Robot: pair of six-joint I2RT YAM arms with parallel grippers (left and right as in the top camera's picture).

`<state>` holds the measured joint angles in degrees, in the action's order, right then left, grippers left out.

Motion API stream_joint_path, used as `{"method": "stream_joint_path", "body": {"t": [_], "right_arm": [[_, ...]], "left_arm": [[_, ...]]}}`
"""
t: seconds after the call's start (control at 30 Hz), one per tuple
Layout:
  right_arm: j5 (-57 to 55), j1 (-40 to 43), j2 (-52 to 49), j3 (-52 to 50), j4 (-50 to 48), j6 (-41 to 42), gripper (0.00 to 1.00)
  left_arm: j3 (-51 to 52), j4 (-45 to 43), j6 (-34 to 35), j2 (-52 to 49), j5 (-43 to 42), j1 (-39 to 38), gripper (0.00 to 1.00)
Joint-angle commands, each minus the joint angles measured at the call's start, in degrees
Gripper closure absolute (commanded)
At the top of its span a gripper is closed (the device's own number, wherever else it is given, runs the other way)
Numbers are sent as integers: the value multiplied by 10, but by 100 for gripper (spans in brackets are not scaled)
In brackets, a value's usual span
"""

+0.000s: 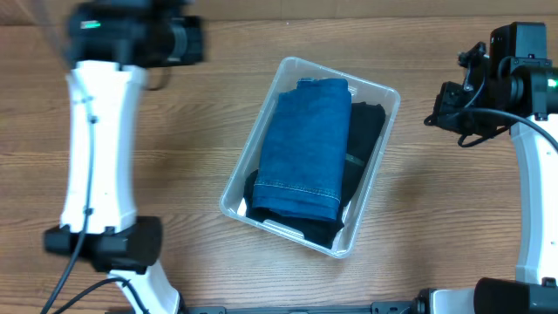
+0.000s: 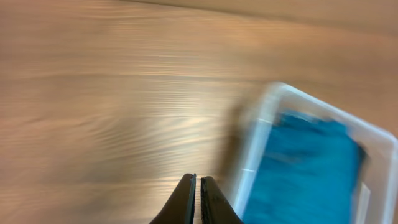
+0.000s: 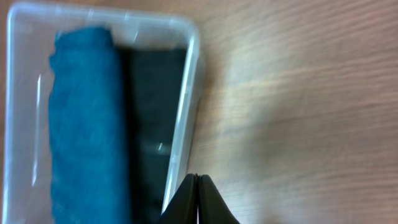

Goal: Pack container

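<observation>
1. Two arms flank one container (image 1: 251,139), a clear plastic bin with rounded corners that sits slantwise near the middle of the wooden counter (image 1: 174,157).
2. Inside it, a folded pair of blue jeans (image 1: 301,148) runs the length of the bin. A black garment (image 1: 366,131) lies beneath and beside the jeans, showing along the bin's right side and at its near end.
3. The left gripper (image 2: 198,177) hangs over bare wood, apart from the bin. Its jaws are clenched, with only a hairline slit between them, and they grasp nothing. The left wrist view is blurred, with a corner of the bin and the blue cloth showing off to the right of the jaws.
4. The right gripper (image 3: 197,176) has its jaws pressed tight together and is also empty. In the right wrist view the tips appear close to the bin's long wall on the black garment's side. The overhead view shows this gripper off to the bin's right, clear of it.
5. The white left arm (image 1: 96,148) runs up the counter's left side, and the right arm (image 1: 532,174) stands at the right edge.
</observation>
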<state>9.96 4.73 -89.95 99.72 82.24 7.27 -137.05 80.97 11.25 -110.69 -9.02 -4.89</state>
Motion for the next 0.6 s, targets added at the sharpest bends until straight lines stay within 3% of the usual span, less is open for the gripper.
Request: {"method": "stream_joint_path", "body": {"t": [0.0,0.07,0.1,0.2,0.4,0.57], "right_arm": [[-23,-1,-7,-60,-39,20,96],[17,-2,-21,-134,-93,20,96],[29,-2,-26,-152,-108,19,96],[70,-14,-72,-221,-174,19,96],[140,-121,-130,-216,-307,-14,96],[141,-134,-130,-205,-352,-12,96]], "left_arm": [[-10,43,12,20,-3,98,90],[-10,65,12,20,-3,140,87],[-10,69,12,20,-3,153,79],[-10,75,12,20,-2,157,78],[-10,77,12,20,-2,157,78],[-10,82,12,20,-2,157,78]]}}
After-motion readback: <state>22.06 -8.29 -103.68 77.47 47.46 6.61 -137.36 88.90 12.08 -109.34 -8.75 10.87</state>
